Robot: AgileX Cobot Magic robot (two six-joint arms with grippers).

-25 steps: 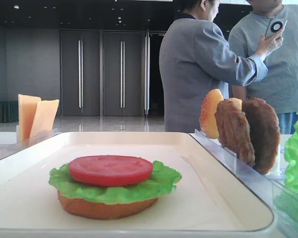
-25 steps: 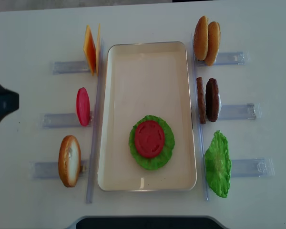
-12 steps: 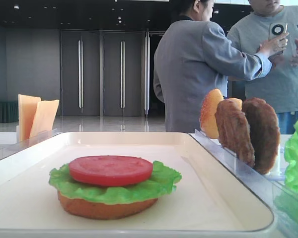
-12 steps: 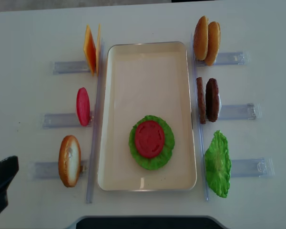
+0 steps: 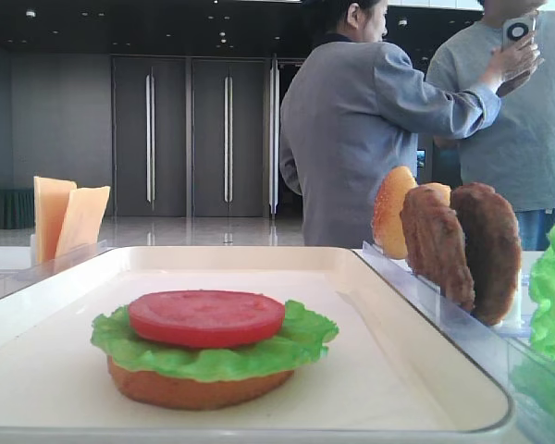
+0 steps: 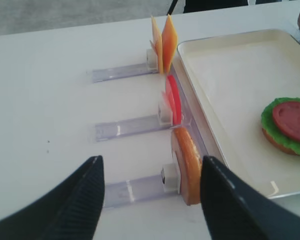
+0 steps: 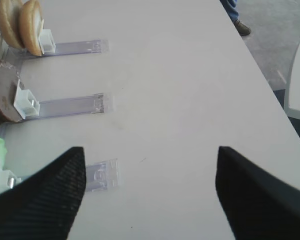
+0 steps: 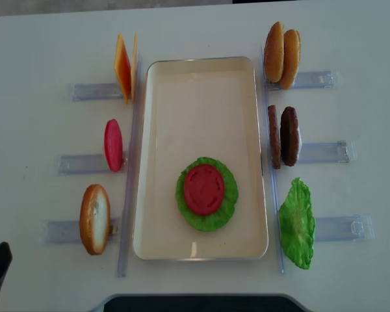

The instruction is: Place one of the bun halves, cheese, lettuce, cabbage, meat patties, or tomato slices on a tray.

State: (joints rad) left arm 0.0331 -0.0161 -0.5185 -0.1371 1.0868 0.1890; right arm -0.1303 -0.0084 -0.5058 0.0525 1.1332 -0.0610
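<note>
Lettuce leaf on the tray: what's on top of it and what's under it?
A tomato slice lies on top of the lettuce leaf. Under it sits a flat bun half on the tray; its top face is covered.

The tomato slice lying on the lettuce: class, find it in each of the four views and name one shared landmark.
Low exterior view: tomato slice left of centre.
Overhead view: lower middle.
Left wrist view: far right.
Right wrist view: not in it.
Landmark: the tray beneath it.
</note>
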